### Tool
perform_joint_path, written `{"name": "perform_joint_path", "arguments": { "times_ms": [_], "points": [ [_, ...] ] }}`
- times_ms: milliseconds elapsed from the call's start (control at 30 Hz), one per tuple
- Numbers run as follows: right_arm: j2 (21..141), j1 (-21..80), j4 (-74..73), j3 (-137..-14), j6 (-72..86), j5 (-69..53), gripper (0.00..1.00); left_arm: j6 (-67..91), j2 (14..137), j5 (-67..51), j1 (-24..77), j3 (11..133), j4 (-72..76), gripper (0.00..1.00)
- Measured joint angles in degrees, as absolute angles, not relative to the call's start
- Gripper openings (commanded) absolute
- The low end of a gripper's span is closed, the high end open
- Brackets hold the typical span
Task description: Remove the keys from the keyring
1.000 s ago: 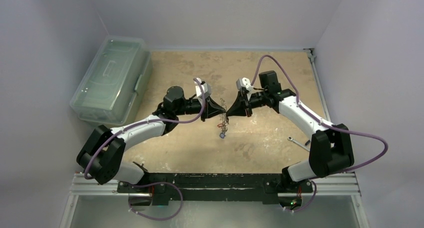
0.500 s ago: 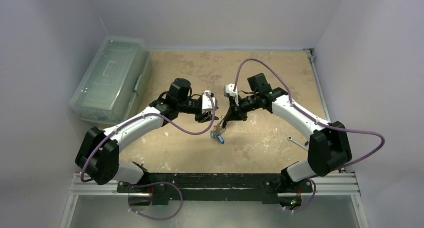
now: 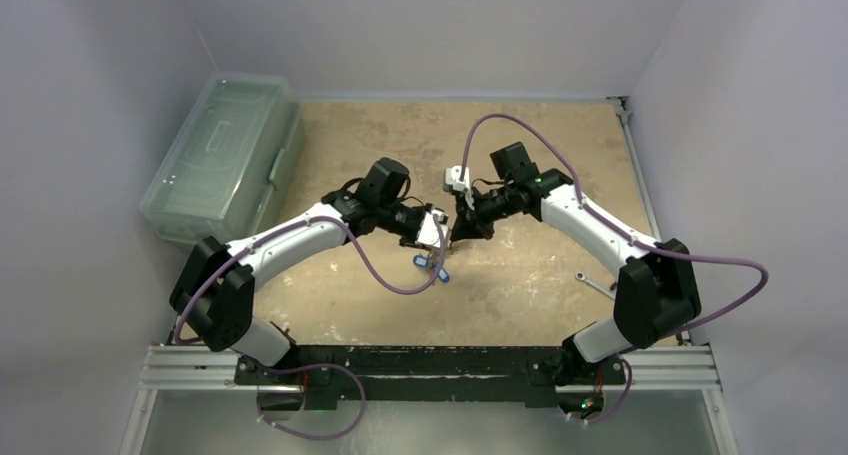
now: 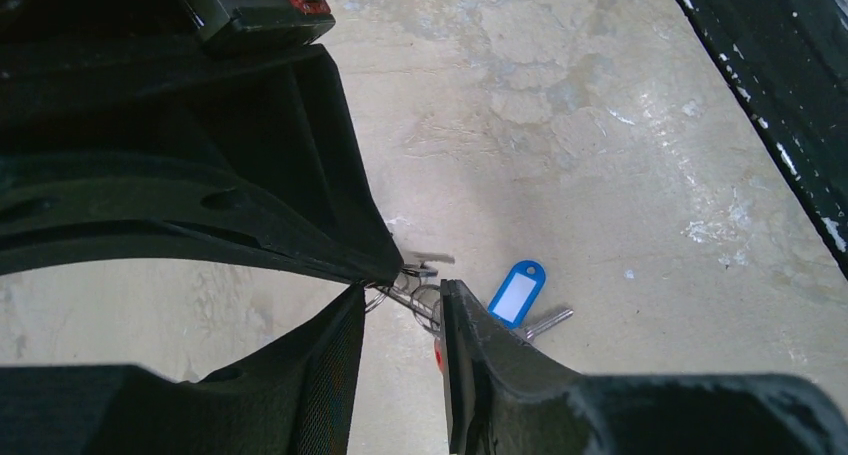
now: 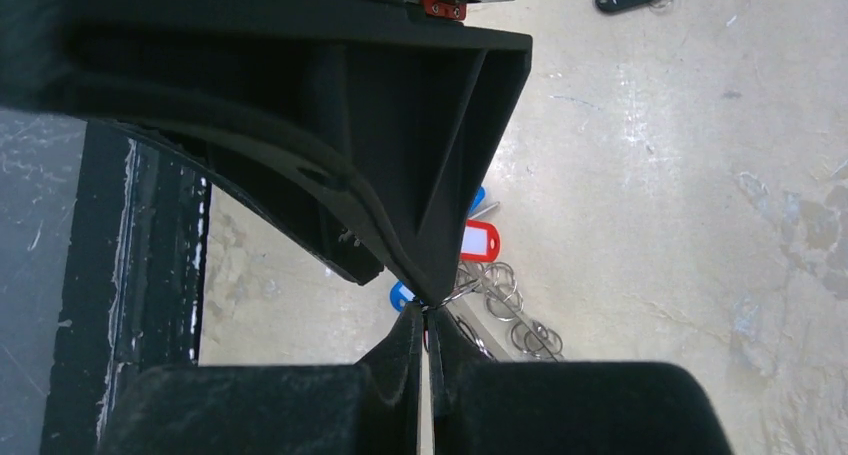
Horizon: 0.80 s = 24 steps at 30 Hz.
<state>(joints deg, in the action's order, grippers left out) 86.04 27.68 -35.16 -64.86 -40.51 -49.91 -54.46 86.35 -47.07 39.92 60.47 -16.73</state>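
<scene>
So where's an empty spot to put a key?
Bare table at the far edge, beside the clear box; also between the blue key tag and the spanner. Crowded mid-table, where left tool and right tool meet at the keyring.

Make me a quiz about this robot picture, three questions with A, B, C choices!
1. Where is the clear plastic box? A) far left of the table B) far right C) in the middle
2. What colour is the key tag beside the left gripper? A) green B) blue C) yellow
3. How is the right gripper? A) wide open B) half open C) pinched shut on the keyring

Answers: 1 A, it sits against the left wall. 2 B, the left wrist view shows a blue frame. 3 C, its fingertips meet on thin wire.
</scene>
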Motion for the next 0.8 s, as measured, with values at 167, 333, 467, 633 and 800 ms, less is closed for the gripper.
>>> {"name": "perform_joint_path", "arguments": {
  "times_ms": [167, 333, 467, 633, 800],
  "points": [
    [86.3, 28.1, -36.8, -65.1, -41.5, -48.6, 0.0, -57.7, 87.5, -45.8, 41.1, 62.2, -19.9, 0.37],
    [86.9, 28.3, -38.4, -65.3, -42.9, -48.6, 0.0, -60.4, 88.0, -44.0, 41.1, 63.7, -23.2, 0.42],
    [86.9, 28.9, -39.4, -65.3, -44.2, -49.1, 0.0, -62.3, 88.0, -44.1, 40.2, 65.1, -23.9, 0.4],
    [87.0, 29.2, -40.7, -65.7, -45.8, -49.8, 0.0, -64.6, 88.1, -44.8, 39.6, 65.1, -23.9, 0.38],
    [87.5, 29.3, -42.4, -66.9, -47.0, -50.8, 0.0, -67.2, 88.4, -45.4, 40.5, 65.1, -24.5, 0.34]
  ]
}}
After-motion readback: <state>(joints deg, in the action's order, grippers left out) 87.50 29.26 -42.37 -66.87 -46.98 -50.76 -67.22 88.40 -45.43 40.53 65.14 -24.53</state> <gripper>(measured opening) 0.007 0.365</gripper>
